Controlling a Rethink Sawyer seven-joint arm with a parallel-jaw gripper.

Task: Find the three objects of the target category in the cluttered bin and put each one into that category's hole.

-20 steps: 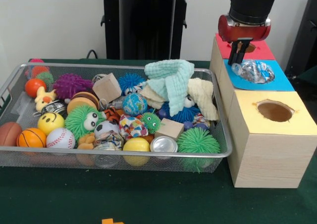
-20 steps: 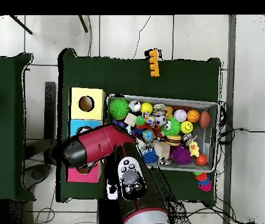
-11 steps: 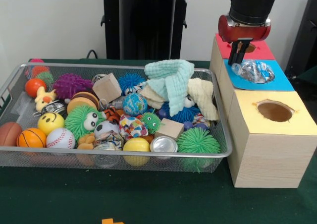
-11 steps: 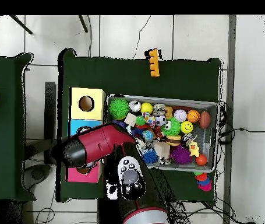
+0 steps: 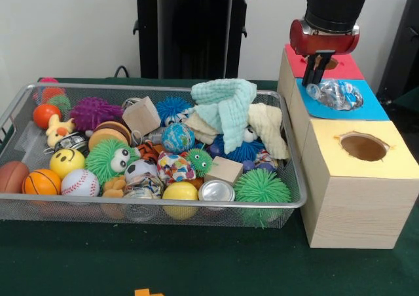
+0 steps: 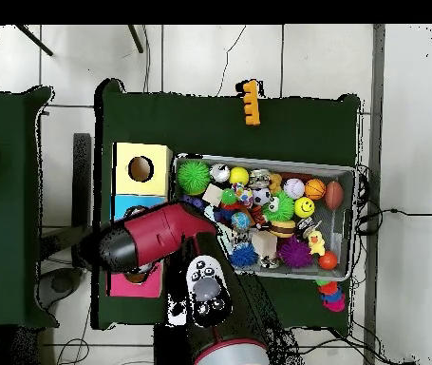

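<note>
A crumpled clear plastic piece (image 5: 335, 94) lies on the blue-topped box (image 5: 376, 107), over where its hole is. My gripper (image 5: 317, 78) hangs just above the piece's left end, in front of the red-topped box (image 5: 348, 67). Whether it touches the plastic is unclear. In the overhead view the red arm (image 6: 153, 238) covers the blue box and the gripper. The wire bin (image 5: 150, 207) to the left is packed with balls, spiky toys, wooden cubes, a can (image 5: 217, 191) and pale cloths (image 5: 226, 106).
The yellow-topped box (image 5: 386, 168) with its round hole (image 5: 363, 147) stands nearest the camera, beside the bin's right end. An orange toy (image 6: 250, 103) lies on the green table in front of the bin. A black stand (image 5: 190, 34) rises behind the bin.
The gripper has stayed in place above the blue box. The plastic piece has stayed where it was. In the overhead view the arm's upper part has shifted a little.
</note>
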